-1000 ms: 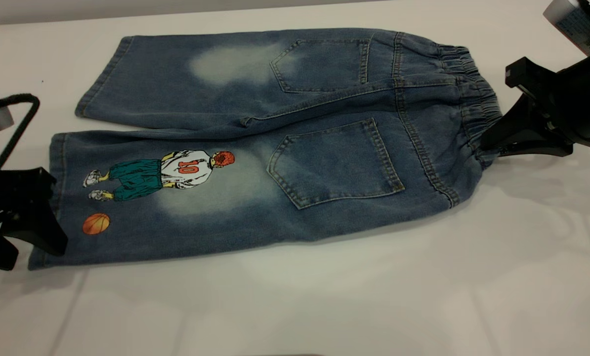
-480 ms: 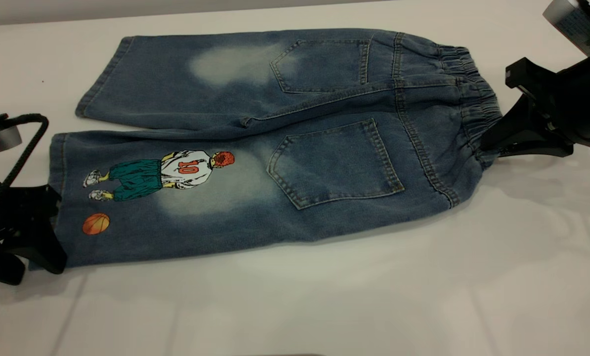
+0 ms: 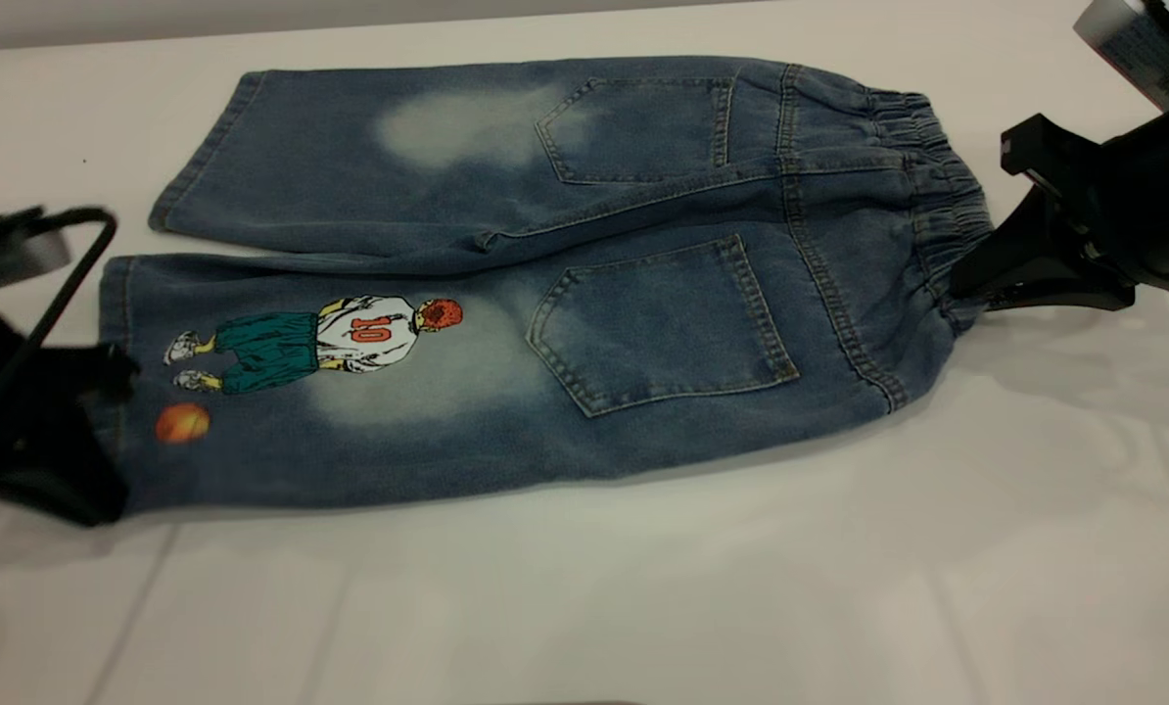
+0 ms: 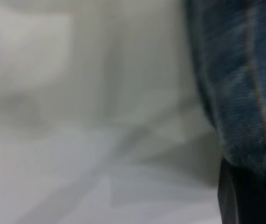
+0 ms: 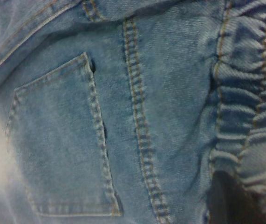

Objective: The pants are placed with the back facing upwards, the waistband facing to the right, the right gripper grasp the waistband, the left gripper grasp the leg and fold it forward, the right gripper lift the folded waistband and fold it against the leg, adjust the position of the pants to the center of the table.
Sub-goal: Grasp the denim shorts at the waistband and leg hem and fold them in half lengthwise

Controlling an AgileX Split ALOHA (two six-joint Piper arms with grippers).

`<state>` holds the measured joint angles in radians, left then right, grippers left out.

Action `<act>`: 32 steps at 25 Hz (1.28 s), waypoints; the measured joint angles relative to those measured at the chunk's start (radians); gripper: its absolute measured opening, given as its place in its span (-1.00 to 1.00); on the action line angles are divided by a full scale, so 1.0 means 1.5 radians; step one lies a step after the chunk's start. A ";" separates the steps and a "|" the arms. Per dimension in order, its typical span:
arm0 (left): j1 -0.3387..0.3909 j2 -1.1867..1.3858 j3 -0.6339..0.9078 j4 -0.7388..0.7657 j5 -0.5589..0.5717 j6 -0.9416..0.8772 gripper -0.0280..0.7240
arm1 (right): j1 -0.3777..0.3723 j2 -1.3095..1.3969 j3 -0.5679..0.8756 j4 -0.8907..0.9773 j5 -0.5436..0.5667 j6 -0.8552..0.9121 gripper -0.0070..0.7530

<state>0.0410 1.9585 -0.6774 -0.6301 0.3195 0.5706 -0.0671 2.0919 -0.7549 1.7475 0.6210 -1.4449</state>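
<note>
Denim pants (image 3: 584, 264): flat on the white bench (image 3: 643, 587), back up, both pockets showing.
Waistband (image 3: 937, 196): at the right end.
Printed leg (image 3: 330, 392): nearer of the two, hem at the left.
Left pincer (image 3: 105, 431): closed on the printed leg's hem.
Right pincer (image 3: 966, 284): clamped on the waistband's near corner.

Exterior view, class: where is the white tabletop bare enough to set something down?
The widest free patch of the smooth white tabletop borders the blue denim pants' near edge. A narrower strip runs behind them. Both ends are crowded: left gripper at the printed leg's hem, right gripper at the ruffled waistband.
</note>
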 joint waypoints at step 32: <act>-0.030 -0.139 -0.165 -0.029 -0.156 0.042 -0.84 | -0.001 -0.060 -0.166 -0.101 0.001 0.129 -0.86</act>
<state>-0.0042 1.7500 -0.9245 -0.6730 0.0855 0.6338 -0.0681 2.0017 -1.0041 1.5967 0.6219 -1.2516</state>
